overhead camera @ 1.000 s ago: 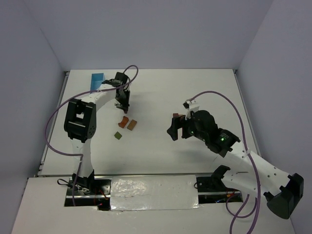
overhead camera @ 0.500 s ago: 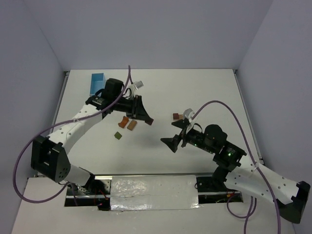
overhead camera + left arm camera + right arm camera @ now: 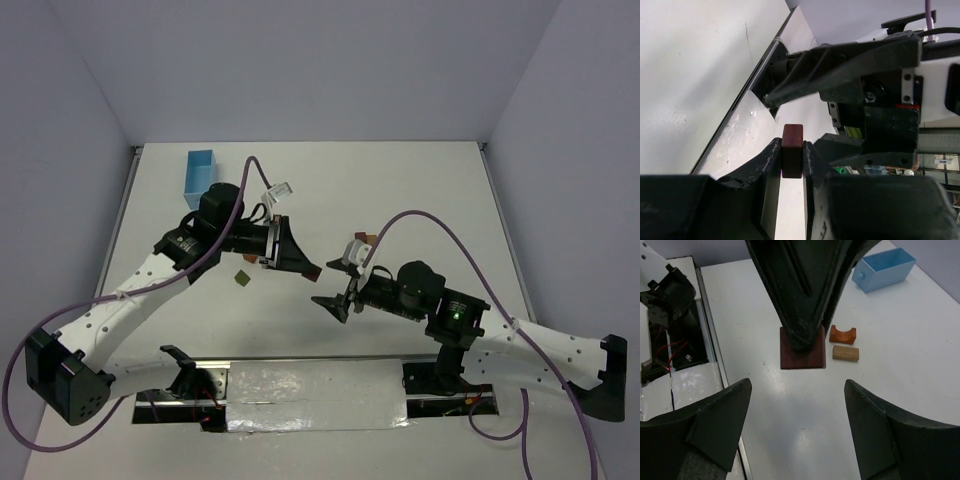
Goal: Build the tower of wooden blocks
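Our left jaws pinch one cube (image 3: 792, 150), its square face toward our wide-open right jaws; one arch (image 3: 842, 334) and one tan block (image 3: 845, 353) lie on the table (image 3: 900, 385).

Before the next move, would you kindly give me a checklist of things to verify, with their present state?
1. Left claw shut on the dark brown cube: ok.
2. Right claw open and empty: ok.
3. Cube lined up with the right claw's gap: ok.
4. Orange arch and tan rectangle stacked: not ok, they lie side by side on the table.
5. Olive-green piece uncovered on the table: ok.
6. Cube's height above the table: cannot tell.
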Robot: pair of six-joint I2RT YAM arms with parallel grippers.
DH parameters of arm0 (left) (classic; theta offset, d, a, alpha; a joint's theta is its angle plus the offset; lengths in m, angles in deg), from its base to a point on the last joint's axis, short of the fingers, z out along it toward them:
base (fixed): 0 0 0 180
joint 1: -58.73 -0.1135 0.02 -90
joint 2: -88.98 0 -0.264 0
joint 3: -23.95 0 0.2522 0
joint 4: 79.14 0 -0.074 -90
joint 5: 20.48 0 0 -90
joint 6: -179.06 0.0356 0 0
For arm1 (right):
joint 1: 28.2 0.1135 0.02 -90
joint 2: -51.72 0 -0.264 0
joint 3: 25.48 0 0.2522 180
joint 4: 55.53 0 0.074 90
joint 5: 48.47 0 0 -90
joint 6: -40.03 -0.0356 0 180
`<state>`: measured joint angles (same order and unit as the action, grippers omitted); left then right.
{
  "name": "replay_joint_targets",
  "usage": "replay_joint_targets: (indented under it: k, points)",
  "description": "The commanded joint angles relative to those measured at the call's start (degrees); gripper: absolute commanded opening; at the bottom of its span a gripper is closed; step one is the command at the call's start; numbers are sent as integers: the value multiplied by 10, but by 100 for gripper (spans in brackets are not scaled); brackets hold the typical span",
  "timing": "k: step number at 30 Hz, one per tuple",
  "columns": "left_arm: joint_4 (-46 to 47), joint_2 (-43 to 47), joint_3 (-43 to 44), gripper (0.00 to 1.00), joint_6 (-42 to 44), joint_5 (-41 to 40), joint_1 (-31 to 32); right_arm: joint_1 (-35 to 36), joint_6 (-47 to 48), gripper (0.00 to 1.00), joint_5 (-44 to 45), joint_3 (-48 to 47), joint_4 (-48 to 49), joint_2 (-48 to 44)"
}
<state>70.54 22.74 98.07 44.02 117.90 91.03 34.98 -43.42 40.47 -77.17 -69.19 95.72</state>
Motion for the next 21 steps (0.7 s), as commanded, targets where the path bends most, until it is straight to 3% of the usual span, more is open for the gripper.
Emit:
replay_joint_targets:
  k: [1,14,19,20,21]
  points:
    - [28,9,-14,0,-22,-1,3,26,9,81,16,-28,48,8]
    - [15,25,-14,0,-14,-6,4,48,36,52,60,-14,119,32]
    - [27,32,-18,0,-20,-5,4,49,62,34,58,-14,121,33]
    - [28,34,-19,0,-21,-5,4,49,65,22,59,-13,122,32]
    - [28,35,-19,0,-22,-5,4,48,67,21,59,-13,123,32]
